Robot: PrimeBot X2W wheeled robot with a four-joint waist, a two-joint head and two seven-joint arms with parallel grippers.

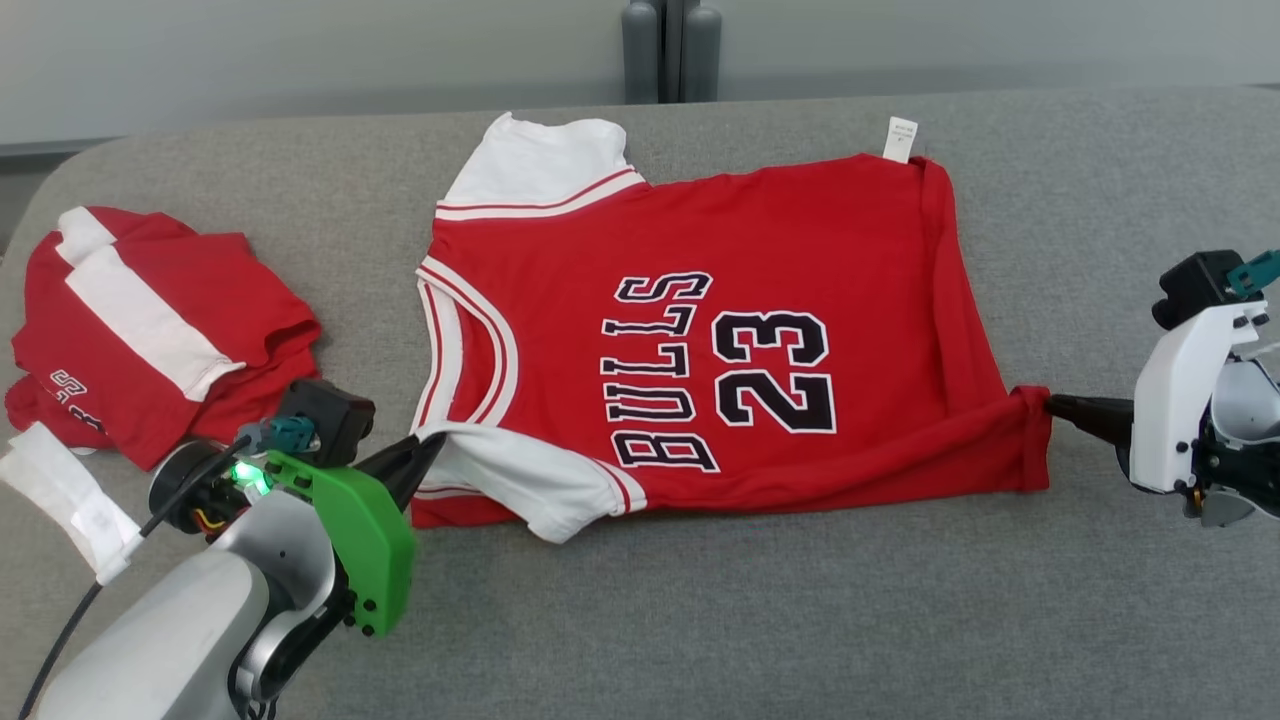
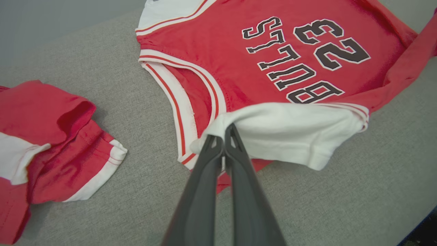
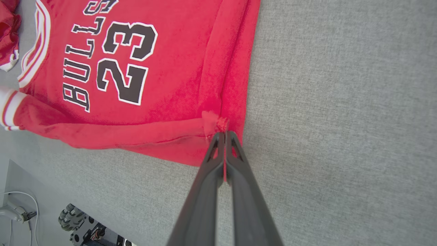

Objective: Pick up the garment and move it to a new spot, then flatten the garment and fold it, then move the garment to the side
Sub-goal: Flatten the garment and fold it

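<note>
**Both near corners pinched, garment ready to fold**

I have the garment (image 1: 720, 340) spread across the centre of the grey tabletop (image 1: 700, 620). It is a red jersey lying sideways in the head view, collar toward frame left and hem toward frame right. My left fingers (image 2: 222, 143) are clamped tight on the white sleeve (image 2: 290, 136) at lower centre of the left wrist view, with the cloth bunched between them. My right fingers (image 3: 225, 136) are likewise fully closed, nipping the red hem corner (image 3: 213, 123) at the middle of the right wrist view.

I judge the cloth light, limp and a little stretchy (it ridges along the lower edge between the two grips). It should follow wherever both corners go, provided I move them together. Seams and hems look like the firmest holds.

No container is involved. A second red garment (image 1: 150, 320) sits folded at frame left, apart from this one.
</note>
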